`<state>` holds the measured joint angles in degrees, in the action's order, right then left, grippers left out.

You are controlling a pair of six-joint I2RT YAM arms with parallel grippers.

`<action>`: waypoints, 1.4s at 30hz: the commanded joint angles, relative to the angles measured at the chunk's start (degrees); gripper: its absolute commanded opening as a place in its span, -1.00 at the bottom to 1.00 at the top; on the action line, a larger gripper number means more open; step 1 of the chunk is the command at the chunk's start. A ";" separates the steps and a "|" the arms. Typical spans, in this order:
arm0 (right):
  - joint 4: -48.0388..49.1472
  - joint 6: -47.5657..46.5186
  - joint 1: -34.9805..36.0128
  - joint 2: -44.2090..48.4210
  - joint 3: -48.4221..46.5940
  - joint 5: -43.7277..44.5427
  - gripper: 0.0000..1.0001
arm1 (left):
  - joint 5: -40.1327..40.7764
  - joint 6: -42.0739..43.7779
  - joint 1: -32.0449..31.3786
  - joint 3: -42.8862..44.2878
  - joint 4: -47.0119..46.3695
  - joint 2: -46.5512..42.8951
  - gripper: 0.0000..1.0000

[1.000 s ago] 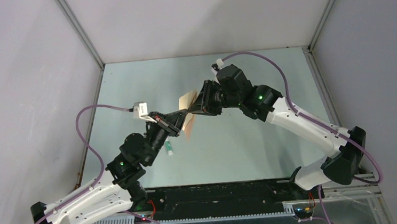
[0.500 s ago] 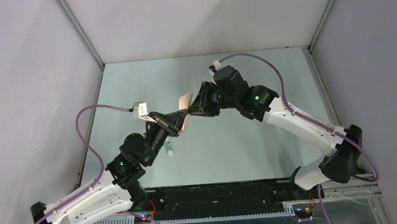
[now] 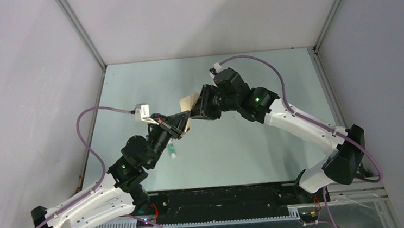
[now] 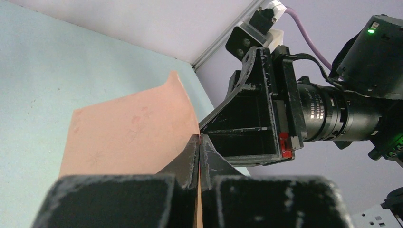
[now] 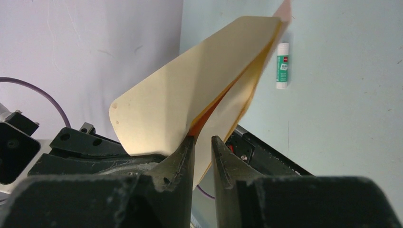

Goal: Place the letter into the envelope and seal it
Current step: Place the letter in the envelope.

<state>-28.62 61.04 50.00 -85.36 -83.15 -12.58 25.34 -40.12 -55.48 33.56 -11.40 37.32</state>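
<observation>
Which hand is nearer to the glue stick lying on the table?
Left. The left hand, shut on the envelope, hangs just behind the glue stick in the top view. The right hand holds the envelope farther back and to the right.

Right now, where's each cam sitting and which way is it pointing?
Top external: above and behind the bases, facing down at the table; left arm and right arm show whole.
Left wrist: on the left arm, facing along the left gripper, shut on the envelope, toward the right arm.
Right wrist: on the right arm, facing along the right gripper, which holds the envelope.
Shared: top and right wrist both show the glue stick.
</observation>
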 commanded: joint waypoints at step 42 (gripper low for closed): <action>51.69 -4.21 -19.68 46.49 53.78 -4.35 0.85 | -54.79 -21.21 22.70 14.42 -12.16 14.67 -1.00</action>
<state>-2.85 48.60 30.61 -40.60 -36.36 -12.36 -25.82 -50.35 -34.26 50.50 -8.64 52.64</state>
